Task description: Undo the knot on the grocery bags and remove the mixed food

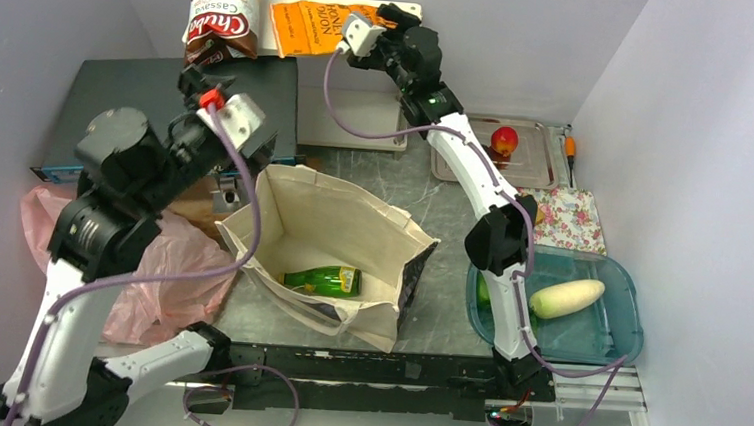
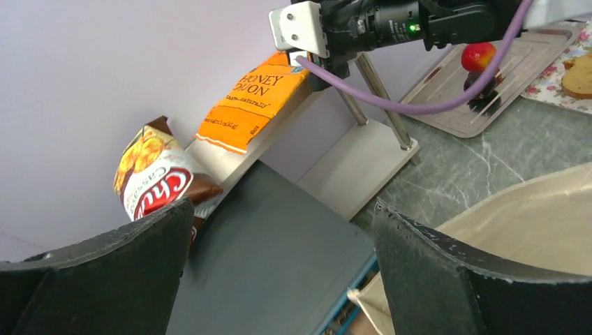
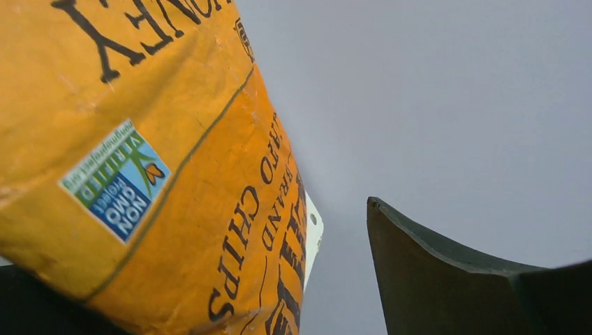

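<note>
The right gripper point(image 1: 364, 24) has its jaws apart. In the right wrist view, an orange Honey Dijon chip bag point(image 3: 139, 174) lies over one finger, with a clear gap to the other finger point(image 3: 447, 279). This bag rests on a raised white shelf point(image 2: 230, 157) at the back wall. A brown-red cassava chip bag point(image 1: 222, 12) leans just beside it.

The left gripper point(image 2: 283, 209) has its jaws spread wide and holds nothing. It hangs over a dark grey box point(image 2: 293, 251) next to the rim of the beige canvas tote point(image 1: 353, 216).

The tote stands open on the tabletop point(image 1: 444, 208), and a green bottle point(image 1: 326, 280) lies inside it. The pink plastic bag point(image 1: 164, 268) sits crumpled to the tote's left, behind the left arm, and its knot cannot be made out.

To the right, a white radish point(image 1: 568, 298) lies in a teal tub point(image 1: 626, 321). A red fruit point(image 1: 504, 140) sits on a metal tray point(image 1: 536, 169).
</note>
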Robot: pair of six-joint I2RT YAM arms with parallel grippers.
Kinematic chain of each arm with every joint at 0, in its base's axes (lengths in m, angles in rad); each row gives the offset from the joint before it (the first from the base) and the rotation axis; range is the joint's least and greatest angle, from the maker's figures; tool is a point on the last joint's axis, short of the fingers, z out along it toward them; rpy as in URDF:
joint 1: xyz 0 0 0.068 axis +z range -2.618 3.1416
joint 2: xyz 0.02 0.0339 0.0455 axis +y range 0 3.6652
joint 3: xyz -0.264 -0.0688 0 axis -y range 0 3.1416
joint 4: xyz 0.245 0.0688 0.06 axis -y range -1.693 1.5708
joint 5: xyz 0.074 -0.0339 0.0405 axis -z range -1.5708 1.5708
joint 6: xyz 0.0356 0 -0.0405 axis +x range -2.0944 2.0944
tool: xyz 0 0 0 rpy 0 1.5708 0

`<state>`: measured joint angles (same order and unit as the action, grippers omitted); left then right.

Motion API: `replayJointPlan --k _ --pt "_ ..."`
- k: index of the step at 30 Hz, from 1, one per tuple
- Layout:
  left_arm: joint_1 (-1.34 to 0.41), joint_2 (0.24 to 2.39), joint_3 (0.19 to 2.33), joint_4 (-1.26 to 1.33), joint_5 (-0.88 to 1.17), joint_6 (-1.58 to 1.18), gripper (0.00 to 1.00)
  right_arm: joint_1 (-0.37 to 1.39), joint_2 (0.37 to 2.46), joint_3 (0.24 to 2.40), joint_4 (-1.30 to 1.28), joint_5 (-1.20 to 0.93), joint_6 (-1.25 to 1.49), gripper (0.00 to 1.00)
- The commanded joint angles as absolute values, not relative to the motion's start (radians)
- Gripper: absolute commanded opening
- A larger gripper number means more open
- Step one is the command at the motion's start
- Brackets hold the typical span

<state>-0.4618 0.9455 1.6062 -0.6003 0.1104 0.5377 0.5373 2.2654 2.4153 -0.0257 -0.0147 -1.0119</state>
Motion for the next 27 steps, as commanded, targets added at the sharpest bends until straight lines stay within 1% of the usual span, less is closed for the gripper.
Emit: replayJointPlan --k 1,4,8,10,12,14,16,19,20,22,23,26,27 --pt "-0.445 1.1 1.737 -0.663 0.173 0.565 0.96 0.512 2.178 2.41 -0.036 -0.099 -0.949 0.81" --pt "-0.424 1.218 1.839 -0.69 0.224 0.584 0.9 0.5 2.16 2.399 -0.05 -0.125 -0.902 0.8" --pt "-0.382 1.412 2.017 -0.758 0.278 0.564 0.74 0.496 2.111 2.308 -0.018 -0.157 -0.881 0.76" --pt "-0.377 1.506 2.107 -0.787 0.279 0.566 0.68 0.494 2.114 2.316 -0.03 -0.158 -0.87 0.76" --pt "-0.376 1.583 2.182 -0.807 0.271 0.577 0.67 0.495 2.124 2.338 -0.047 -0.154 -0.857 0.75" --pt "-0.376 1.631 2.212 -0.8 0.251 0.588 0.68 0.495 2.126 2.341 -0.04 -0.144 -0.849 0.75" --pt "-0.376 1.648 2.195 -0.768 0.254 0.597 0.71 0.496 2.125 2.339 -0.037 -0.141 -0.846 0.75" --pt "-0.376 1.655 2.151 -0.69 0.254 0.583 0.79 0.496 2.112 2.31 -0.017 -0.142 -0.841 0.75" --pt "-0.376 1.666 2.148 -0.674 0.242 0.579 0.78 0.495 2.109 2.3 -0.01 -0.143 -0.843 0.75" --pt "-0.37 1.701 2.163 -0.652 0.181 0.575 0.72 0.495 2.106 2.293 -0.006 -0.143 -0.839 0.75" --pt "-0.362 1.72 2.181 -0.647 0.162 0.569 0.67 0.495 2.105 2.292 -0.009 -0.144 -0.838 0.75" --pt "-0.33 1.768 2.213 -0.588 0.105 0.524 0.43 0.494 2.095 2.272 -0.009 -0.146 -0.84 0.77" --pt "-0.319 1.78 2.22 -0.562 0.087 0.516 0.38 0.494 2.092 2.266 -0.01 -0.146 -0.841 0.77"
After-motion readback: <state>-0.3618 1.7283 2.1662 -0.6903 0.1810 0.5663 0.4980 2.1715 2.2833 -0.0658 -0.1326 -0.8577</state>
